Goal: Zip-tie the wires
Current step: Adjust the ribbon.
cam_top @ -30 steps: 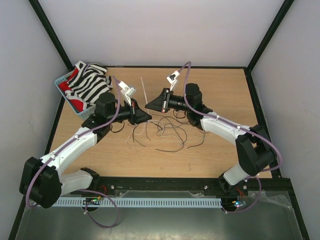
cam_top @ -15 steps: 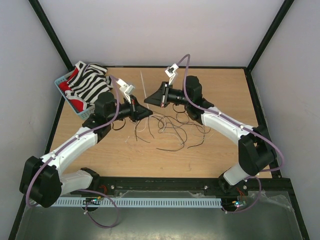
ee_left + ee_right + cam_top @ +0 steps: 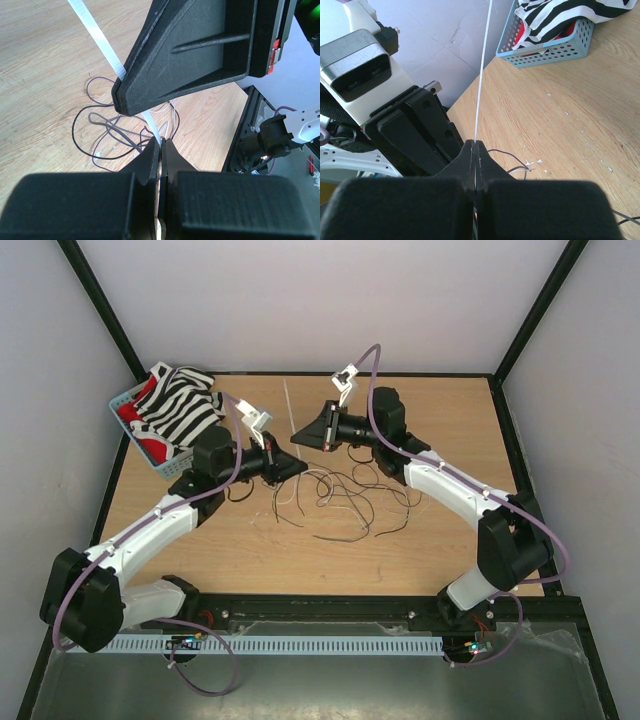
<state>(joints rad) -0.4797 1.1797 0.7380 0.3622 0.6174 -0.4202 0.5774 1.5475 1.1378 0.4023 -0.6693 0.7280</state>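
The left gripper [image 3: 161, 145] is pinched shut on the lower end of the white zip tie [image 3: 97, 39]. The right gripper [image 3: 475, 145], clamped tight on the same strap just above, has drifted toward 12 o'clock. The wires [image 3: 345, 502] lie loose on the desk [image 3: 440, 410] at 5 o'clock, apparently not yet encircled, so bundling remains.

- Zip tie [image 3: 98, 39]: upper end cut off by top edge in both wrist views; short stretch hidden behind tip of right hand [image 3: 117, 99]; lower end lost between fingers [image 3: 148, 160] of left hand [image 3: 161, 146], just below right hand.
- Wires [image 3: 112, 131]: partly hidden behind right hand; strands too thin to be counted from above.
- Basket [image 3: 555, 42], beyond right hand: cropped at top edge of right wrist view.
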